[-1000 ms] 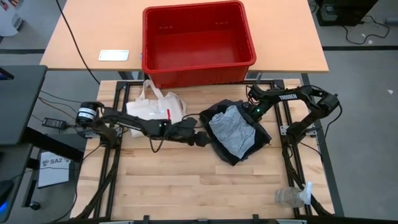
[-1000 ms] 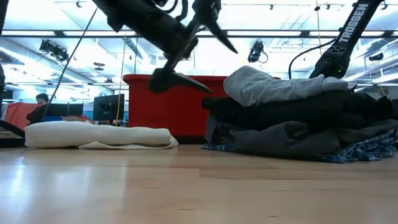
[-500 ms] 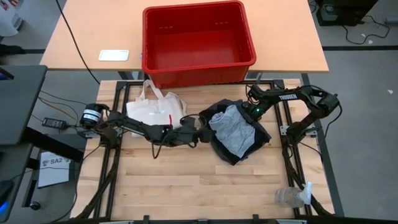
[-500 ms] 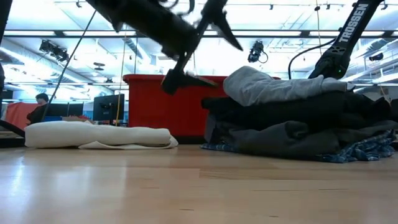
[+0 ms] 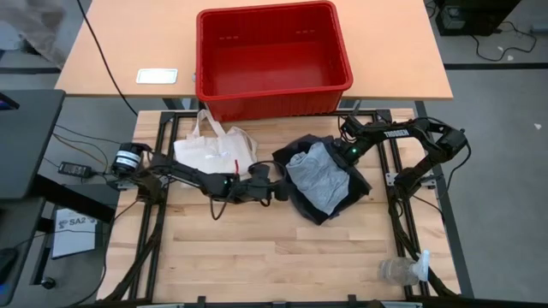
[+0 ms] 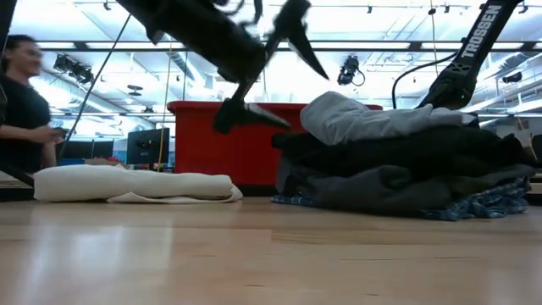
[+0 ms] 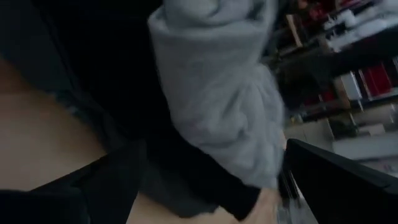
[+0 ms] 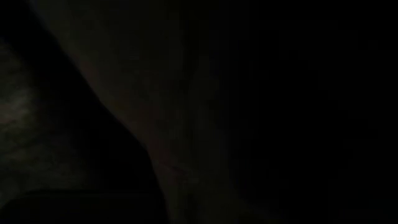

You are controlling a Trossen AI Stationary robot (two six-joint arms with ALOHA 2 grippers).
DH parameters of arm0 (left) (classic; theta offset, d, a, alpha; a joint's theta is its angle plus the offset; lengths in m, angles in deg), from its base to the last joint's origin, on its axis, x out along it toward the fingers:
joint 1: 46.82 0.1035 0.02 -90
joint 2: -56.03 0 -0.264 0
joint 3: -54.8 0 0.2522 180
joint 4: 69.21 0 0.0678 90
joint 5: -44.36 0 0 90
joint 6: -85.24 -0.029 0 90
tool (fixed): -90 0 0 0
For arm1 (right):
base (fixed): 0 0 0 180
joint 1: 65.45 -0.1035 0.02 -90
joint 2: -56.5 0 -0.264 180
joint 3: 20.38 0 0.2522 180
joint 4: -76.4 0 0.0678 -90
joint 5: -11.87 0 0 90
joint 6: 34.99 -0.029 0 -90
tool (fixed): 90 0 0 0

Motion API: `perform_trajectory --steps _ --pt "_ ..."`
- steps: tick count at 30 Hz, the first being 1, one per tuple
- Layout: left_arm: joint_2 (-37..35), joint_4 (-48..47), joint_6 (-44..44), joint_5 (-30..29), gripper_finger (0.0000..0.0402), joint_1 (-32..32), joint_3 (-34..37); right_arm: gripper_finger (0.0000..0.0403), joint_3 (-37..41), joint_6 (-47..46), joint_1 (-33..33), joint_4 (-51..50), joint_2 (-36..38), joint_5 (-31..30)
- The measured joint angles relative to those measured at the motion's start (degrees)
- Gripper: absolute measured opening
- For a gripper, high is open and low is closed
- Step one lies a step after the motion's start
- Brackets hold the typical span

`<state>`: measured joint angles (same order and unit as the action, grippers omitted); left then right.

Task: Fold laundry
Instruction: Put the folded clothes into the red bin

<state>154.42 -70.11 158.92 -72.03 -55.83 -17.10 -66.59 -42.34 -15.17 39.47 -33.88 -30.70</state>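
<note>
You had the bare front of the wooden table (image 5: 257, 257) nearest the low camera, with a clear plastic bottle (image 5: 401, 270) lying at its front right corner. Farther in, your left gripper (image 5: 276, 186) hung above the boards just beside the left edge of the laundry pile, its fingers (image 6: 298, 41) spread wide apart and holding nothing. In the left wrist view the two dark fingers framed the light grey T-shirt (image 7: 217, 93) without touching it.

The laundry sat right of the table's middle as one stack. The light grey T-shirt lay on top, over a black garment (image 6: 398, 151), then a dark grey garment (image 6: 373, 188), with the blue-and-white plaid one (image 6: 483, 206) at the bottom, its hem poking out on the right.

Your right gripper (image 5: 342, 151) was at the far right edge of that pile, pressed against the cloth, its jaws part open; its wrist view was almost wholly dark, so I cannot tell whether they had hold of anything.

Left of the pile lay the cream tote bag (image 5: 214, 147). Beyond it stood the red bin (image 5: 272, 60) on the rear table, a white card (image 5: 157, 76) to its left. A person (image 6: 21, 110) stood in the room behind.
</note>
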Motion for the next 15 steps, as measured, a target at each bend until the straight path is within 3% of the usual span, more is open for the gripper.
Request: perform_trajectory --steps 8,15 --pt "7.04 10.83 -1.31 5.45 0.0399 1.48 -0.04 0.0114 0.0 -1.69 0.04 1.29 -0.01 -0.23" --pt "11.35 11.23 1.9 7.08 0.04 2.27 0.01 0.0114 0.0 -3.07 0.02 1.41 -0.01 -0.67"
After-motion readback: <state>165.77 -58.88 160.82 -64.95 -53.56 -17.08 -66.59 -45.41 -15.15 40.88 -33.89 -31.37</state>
